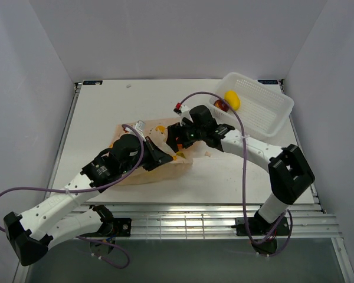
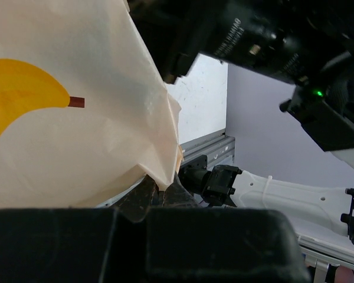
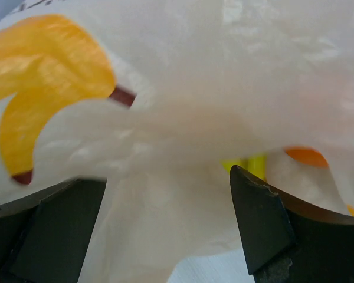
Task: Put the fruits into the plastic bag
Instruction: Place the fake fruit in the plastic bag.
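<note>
The peach plastic bag (image 1: 143, 171) with printed bananas lies crumpled at the table's middle. My left gripper (image 1: 163, 158) is shut on a fold of the bag's edge (image 2: 163, 177) and holds it up. Over the bag's mouth my right gripper (image 1: 177, 143) is open, its fingers (image 3: 261, 227) spread either side of loose bag film (image 3: 177, 118) with nothing held. A bright yellow piece (image 3: 248, 165) shows behind the film; I cannot tell which fruit it is. A yellow fruit (image 1: 232, 99) and a dark-red fruit (image 1: 221, 105) lie in the white basket (image 1: 265, 109).
The white lattice basket stands at the back right corner, flat on the table. My two grippers meet close together over the bag. In the left wrist view the right arm's black wrist (image 2: 265, 41) hangs just above the bag.
</note>
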